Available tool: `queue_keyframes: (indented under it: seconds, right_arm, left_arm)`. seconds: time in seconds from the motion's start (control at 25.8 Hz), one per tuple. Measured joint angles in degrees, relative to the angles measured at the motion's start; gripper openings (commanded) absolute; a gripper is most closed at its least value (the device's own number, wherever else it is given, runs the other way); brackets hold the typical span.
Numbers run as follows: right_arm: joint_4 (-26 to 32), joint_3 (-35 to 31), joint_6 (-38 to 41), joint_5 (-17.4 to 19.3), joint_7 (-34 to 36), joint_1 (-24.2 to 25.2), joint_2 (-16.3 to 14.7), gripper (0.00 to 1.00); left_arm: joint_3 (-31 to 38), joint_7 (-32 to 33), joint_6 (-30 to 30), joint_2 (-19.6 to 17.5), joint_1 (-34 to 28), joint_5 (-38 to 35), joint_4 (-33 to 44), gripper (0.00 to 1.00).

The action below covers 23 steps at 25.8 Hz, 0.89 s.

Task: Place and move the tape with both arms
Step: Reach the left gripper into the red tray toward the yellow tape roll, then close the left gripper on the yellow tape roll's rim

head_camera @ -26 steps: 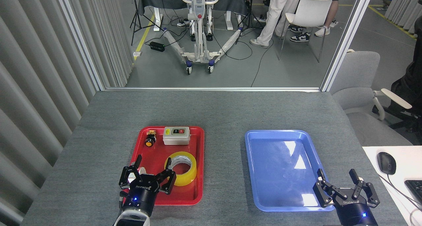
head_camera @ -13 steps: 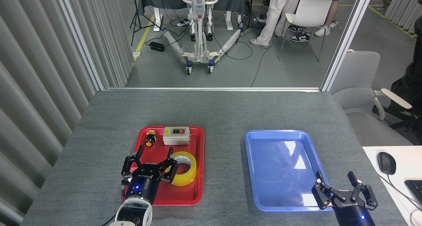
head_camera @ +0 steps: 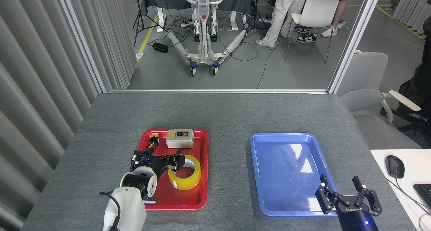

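My left gripper is down over the red tray, pointing away from me, and its jaws are spread open. One claw sits right at the far-left rim of the tape; the other is out to the left, close to a small orange-and-black button. I can't tell from this angle whether that right claw is actually touching the roll or just hanging above it. Nothing is pinched between the jaws as far as I can see.

The tape lies flat in the tray, hole facing up, just to the right of the left jaws and slightly nearer to me. Straight ahead of the jaws, at the far end of the same tray, there's a grey switch box with the little button part beside it on its left.

My right gripper is hovering at the near-right corner of the blue tray, jaws wide open with nothing in them. The tape is well off to the left of those jaws, across a bare strip of grey bench between the two trays. A computer mouse sits on a white surface to the right of them.
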<state>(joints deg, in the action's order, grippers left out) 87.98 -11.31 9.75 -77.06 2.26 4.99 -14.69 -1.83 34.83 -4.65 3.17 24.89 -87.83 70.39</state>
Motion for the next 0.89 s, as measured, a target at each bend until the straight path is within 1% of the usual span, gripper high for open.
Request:
queue_keyframes:
  seconds: [0.31,0.43,0.5,0.66,0.81,0.89]
  right_arm:
    - [-0.3,0.0,0.0,0.4,0.1,0.0,0.0,1.0]
    - [-0.4,0.0,0.0,0.5,0.1,0.0,0.0,1.0]
    - [-0.4,0.0,0.0,0.6,0.1,-0.1,0.0,1.0]
    - [-0.4,-0.1,-0.2,0.6,0.1,-0.2,0.0,1.0]
    - [-0.5,-0.1,-0.3,0.6,0.3,-0.3,0.1,1.0]
    - [-0.5,-0.1,-0.3,0.6,0.2,-0.2,0.0,1.0]
  left_arm:
    - [-1.2,25.4,-0.7,-1.0,5.9,0.6,-1.6,1.0]
    - [-2.3,34.8,-0.9,-1.0,7.7,4.1,-2.4,1.0]
    - [-2.7,38.9,-0.9,-1.0,8.3,7.6,-2.7,1.0]
    - [-3.0,41.8,-0.8,-1.0,9.0,11.6,-2.9,1.0]
    - [-3.4,42.2,0.2,-1.0,9.2,12.8,-3.3,1.0]
    - [-3.8,41.2,2.1,-0.9,9.2,13.0,-3.8,1.0]
